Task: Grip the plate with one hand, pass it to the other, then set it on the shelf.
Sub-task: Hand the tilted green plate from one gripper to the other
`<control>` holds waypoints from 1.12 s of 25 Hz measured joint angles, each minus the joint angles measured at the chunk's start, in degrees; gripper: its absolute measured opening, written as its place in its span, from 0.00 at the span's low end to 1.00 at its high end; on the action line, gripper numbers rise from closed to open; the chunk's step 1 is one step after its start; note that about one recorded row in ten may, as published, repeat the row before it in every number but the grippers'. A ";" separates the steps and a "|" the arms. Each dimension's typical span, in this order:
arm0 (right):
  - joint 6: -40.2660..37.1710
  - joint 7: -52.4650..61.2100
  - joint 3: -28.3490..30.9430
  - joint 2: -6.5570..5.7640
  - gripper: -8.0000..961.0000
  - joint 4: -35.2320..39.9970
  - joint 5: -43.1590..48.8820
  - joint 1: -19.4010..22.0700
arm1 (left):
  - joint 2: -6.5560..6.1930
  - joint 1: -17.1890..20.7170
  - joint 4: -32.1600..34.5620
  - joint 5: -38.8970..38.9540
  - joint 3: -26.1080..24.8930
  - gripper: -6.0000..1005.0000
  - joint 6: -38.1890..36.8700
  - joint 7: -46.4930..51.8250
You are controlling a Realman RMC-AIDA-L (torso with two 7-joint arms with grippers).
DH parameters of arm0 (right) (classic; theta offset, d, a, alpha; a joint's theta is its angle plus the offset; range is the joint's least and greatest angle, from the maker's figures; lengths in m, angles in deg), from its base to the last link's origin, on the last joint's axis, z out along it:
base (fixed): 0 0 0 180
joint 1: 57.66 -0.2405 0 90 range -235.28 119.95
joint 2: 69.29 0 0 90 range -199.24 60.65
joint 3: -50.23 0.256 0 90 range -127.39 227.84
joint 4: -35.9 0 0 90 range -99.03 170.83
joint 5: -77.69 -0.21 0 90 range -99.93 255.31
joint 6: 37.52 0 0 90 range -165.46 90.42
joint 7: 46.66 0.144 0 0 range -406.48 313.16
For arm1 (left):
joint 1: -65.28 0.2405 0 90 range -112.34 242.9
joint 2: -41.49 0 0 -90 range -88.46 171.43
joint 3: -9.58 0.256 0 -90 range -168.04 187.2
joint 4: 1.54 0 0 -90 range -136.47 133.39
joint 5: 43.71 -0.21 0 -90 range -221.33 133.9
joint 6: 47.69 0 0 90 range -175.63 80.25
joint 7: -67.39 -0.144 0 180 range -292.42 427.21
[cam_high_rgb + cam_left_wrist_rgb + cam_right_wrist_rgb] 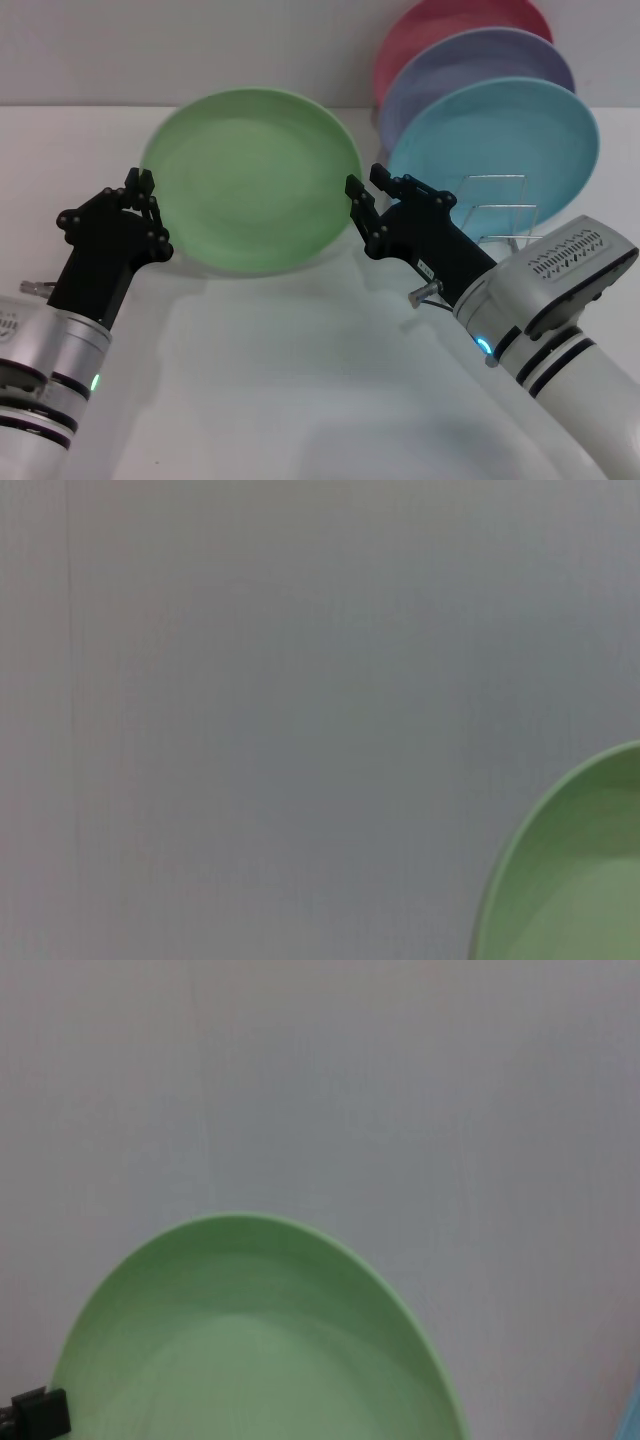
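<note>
The light-green plate (252, 180) hangs tilted above the table between my two grippers. My right gripper (362, 215) is partly open around its right rim and does not hold it up. My left gripper (152, 212) is at the plate's left rim with its jaws shut on it. The plate fills the lower part of the right wrist view (250, 1350). Only its edge shows in a corner of the left wrist view (580, 870). The wire plate rack (497, 212) stands behind my right gripper at the back right.
A sky-blue plate (510, 140), a lavender plate (480, 62) and a pink plate (450, 22) stand in the rack, leaning back toward the wall. The white table (300, 380) spreads out in front, under the plate's shadow.
</note>
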 joint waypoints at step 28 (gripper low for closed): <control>2.07 0.50 0.00 -0.27 0.31 1.84 1.38 -1.42 | -0.01 1.32 7.60 15.04 9.17 0.09 -2.44 -16.51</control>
